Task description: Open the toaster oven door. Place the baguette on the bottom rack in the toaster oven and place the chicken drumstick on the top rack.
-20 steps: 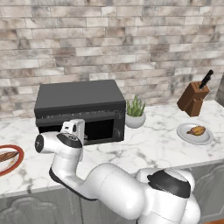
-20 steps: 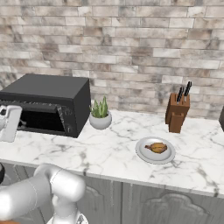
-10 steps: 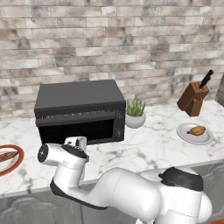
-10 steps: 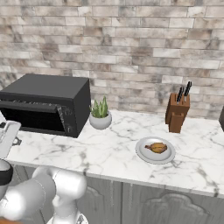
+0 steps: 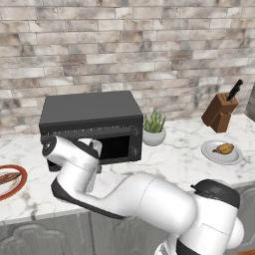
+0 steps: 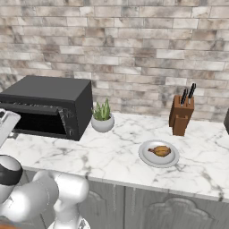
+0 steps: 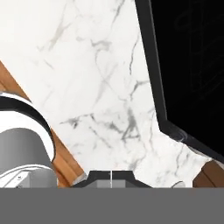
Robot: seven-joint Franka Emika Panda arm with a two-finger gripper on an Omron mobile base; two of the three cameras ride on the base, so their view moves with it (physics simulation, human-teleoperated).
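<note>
With our gripper clenched on nothing over the white marble desk, we see the matte black boxy toaster oven just ahead, its flat black door still shut.

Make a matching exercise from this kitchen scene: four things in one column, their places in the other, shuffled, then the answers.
Things:
1. chicken drumstick
2. baguette
3. potted plant
4. knife block

Places:
A. on the red-rimmed plate at the counter's left end
B. right beside the toaster oven
C. on the grey plate right of the plant
D. by the brick wall, behind the grey plate

Pairs: 1-C, 2-A, 3-B, 4-D
</note>
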